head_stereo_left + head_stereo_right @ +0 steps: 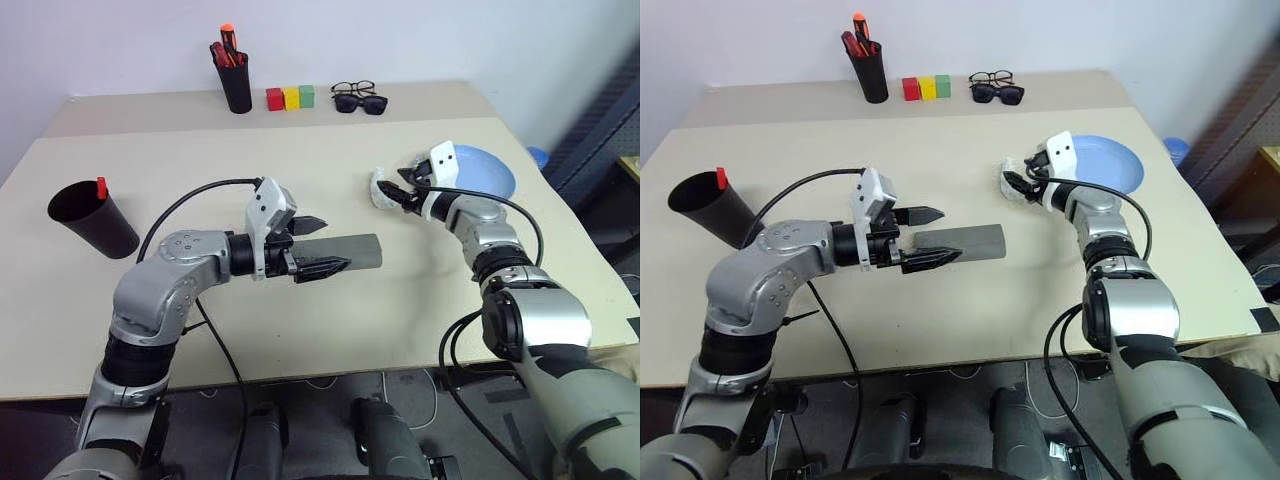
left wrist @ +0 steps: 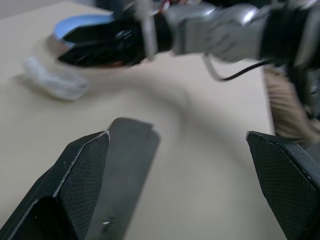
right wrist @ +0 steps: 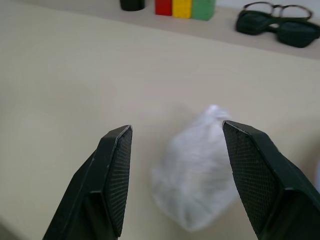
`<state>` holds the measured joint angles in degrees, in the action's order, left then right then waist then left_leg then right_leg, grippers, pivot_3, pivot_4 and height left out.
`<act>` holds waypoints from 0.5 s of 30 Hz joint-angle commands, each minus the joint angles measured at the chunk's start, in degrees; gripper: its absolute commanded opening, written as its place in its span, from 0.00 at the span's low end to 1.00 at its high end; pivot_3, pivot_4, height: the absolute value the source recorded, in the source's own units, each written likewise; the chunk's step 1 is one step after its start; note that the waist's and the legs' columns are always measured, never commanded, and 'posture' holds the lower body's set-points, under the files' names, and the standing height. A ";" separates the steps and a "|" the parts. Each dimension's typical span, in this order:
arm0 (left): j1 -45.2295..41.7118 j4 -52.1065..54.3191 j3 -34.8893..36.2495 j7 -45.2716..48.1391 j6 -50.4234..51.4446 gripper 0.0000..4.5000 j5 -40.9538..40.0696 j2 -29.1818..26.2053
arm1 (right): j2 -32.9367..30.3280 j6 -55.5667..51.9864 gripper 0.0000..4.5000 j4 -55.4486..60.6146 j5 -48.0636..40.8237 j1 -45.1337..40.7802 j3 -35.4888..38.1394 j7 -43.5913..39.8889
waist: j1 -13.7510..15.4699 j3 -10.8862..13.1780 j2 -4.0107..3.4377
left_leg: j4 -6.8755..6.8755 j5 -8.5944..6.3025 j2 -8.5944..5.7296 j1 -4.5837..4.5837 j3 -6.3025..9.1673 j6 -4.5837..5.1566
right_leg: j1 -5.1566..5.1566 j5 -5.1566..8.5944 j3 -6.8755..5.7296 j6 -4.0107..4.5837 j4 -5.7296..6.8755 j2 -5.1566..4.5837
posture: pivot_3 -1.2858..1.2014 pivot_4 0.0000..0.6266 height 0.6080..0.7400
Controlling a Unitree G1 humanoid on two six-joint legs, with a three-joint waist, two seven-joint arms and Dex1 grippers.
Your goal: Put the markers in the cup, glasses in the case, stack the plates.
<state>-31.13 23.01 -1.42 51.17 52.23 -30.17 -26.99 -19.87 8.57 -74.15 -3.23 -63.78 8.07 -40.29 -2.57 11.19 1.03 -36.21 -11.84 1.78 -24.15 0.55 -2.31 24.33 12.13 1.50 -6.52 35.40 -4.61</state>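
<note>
My right pincer (image 3: 172,185) hangs released just short of a crumpled white plastic wrap (image 3: 197,172) beside the light blue plate (image 1: 485,170); soft and slippery, best pinched mid-bundle.

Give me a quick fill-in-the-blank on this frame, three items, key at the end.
1. The right gripper, fingers open, points at a crumpled ____ bag.
2. The black cup holds a marker with a ____ cap.
3. The three blocks by the pen-holder read red, ____, green.

Missing words: white; red; yellow
</note>
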 commanded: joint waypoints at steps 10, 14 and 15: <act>-0.20 3.67 2.03 -7.99 -0.67 1.00 -3.50 -0.76 | 3.38 1.86 0.64 -1.18 5.92 1.35 -3.19 9.04 | -0.09 0.00 0.00 | 0.02 0.00 0.00 0.02 0.01 0.00 | -0.01 0.00 0.00 0.00 0.00 0.01 | 0.52 0.24 1.00; 0.51 5.05 2.36 -11.65 0.42 1.00 -4.51 -0.20 | 3.81 1.59 0.64 -1.50 6.31 2.09 -3.06 10.39 | -0.04 0.00 0.00 | 0.02 0.00 0.00 0.01 0.00 0.00 | -0.01 0.00 0.00 0.00 0.00 0.00 | 0.52 0.24 1.00; 0.73 5.47 2.30 -12.09 0.72 1.00 -4.79 -0.29 | 3.91 1.50 0.64 -1.57 6.45 2.25 -3.05 10.73 | -0.05 0.00 0.00 | 0.01 0.00 0.00 0.01 0.01 0.00 | -0.01 0.00 0.00 0.00 0.00 0.00 | 0.52 0.24 1.00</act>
<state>-30.73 26.03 -0.68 40.12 52.52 -33.48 -27.16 -16.03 9.24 -76.33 3.19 -61.20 4.74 -30.37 -2.62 11.19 1.03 -36.19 -11.83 1.78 -24.14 0.56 -2.31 24.32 12.13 1.51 -6.52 35.40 -4.61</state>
